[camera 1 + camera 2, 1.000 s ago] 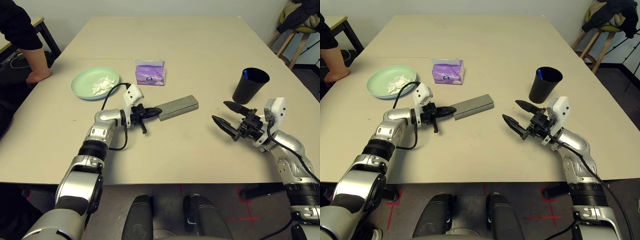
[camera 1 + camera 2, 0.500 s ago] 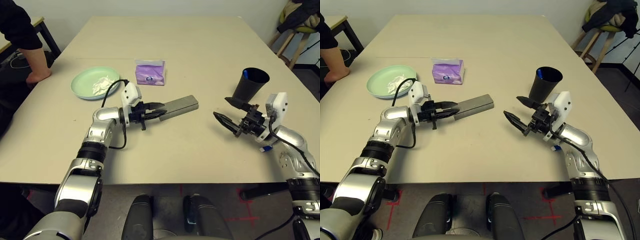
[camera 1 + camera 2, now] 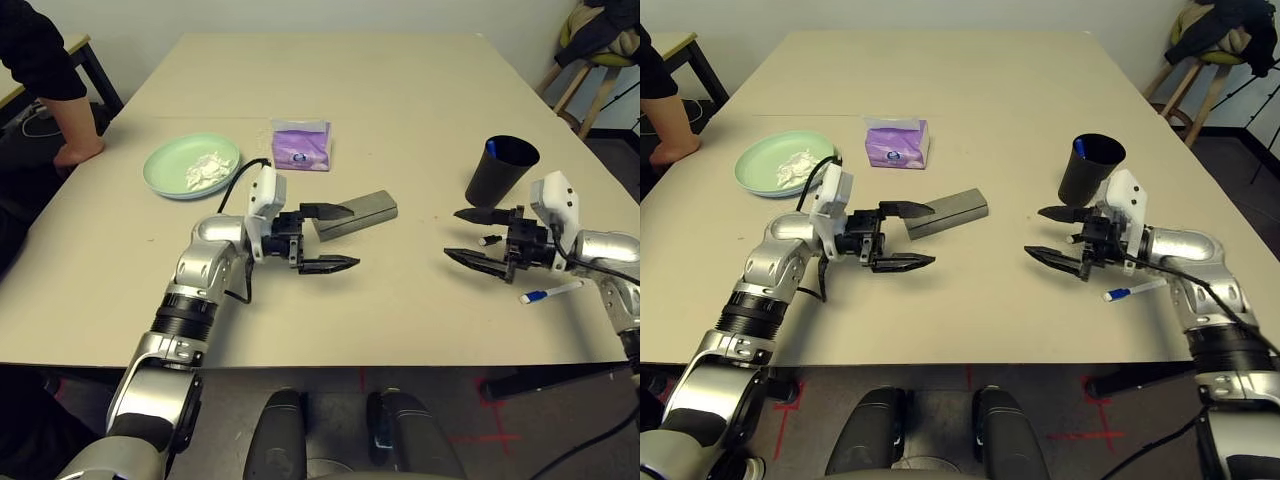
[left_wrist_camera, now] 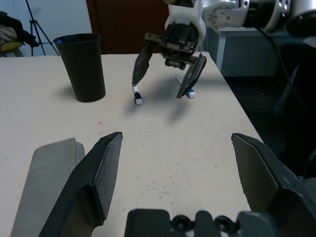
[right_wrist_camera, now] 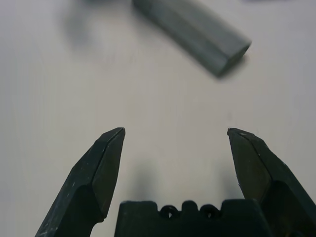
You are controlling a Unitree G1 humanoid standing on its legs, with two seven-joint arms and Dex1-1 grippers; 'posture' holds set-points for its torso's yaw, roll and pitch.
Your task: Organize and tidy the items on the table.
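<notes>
Left eye view: left gripper (image 3: 330, 238) spread wide, empty, just beside grey glasses case (image 3: 357, 213) mid-table (image 3: 400, 90). Right gripper (image 3: 478, 238) also wide, holding nothing; white marker (image 3: 549, 293) lies under its wrist, black cup (image 3: 501, 169) behind. Left wrist view: case (image 4: 47, 185) by one finger, a second marker (image 4: 136, 96), probably, under the other gripper. Right wrist view: case (image 5: 192, 34) ahead. Case looks rigid, light, smooth; pinch across its narrow width mid-length.

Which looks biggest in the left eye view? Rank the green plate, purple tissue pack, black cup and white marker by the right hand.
1. Green plate, widest.
2. Black cup and purple tissue pack: too alike to rank.
3. White marker, a thin stick, clearly smallest.
</notes>
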